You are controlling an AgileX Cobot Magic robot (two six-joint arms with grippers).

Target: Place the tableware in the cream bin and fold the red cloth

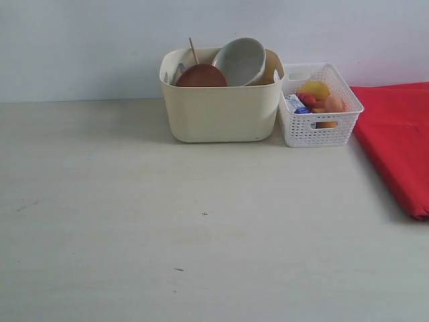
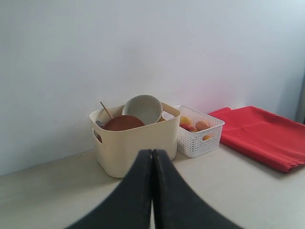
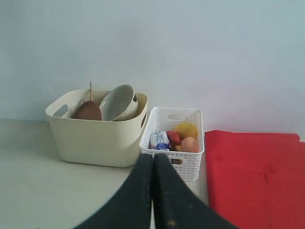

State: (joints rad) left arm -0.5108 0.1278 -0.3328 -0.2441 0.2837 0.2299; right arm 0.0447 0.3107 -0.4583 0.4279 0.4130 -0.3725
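Note:
The cream bin (image 1: 220, 107) stands at the back of the table and holds tableware: a pale bowl (image 1: 240, 60) tilted on its side, a round brown plate (image 1: 201, 76) and a wooden chopstick (image 1: 193, 49) sticking up. The same bin (image 2: 136, 140) (image 3: 97, 133) shows in both wrist views. The red cloth (image 1: 397, 137) lies folded flat at the table's right edge. My left gripper (image 2: 152, 153) is shut and empty, well short of the bin. Facing the white basket, my right gripper (image 3: 152, 156) is also shut, with nothing in it. Neither gripper shows in the exterior view.
A white lattice basket (image 1: 315, 127) with foods and a milk carton (image 3: 159, 140) stands right of the bin, touching it. A pale wall rises behind both. Bare table (image 1: 167, 235) stretches in front.

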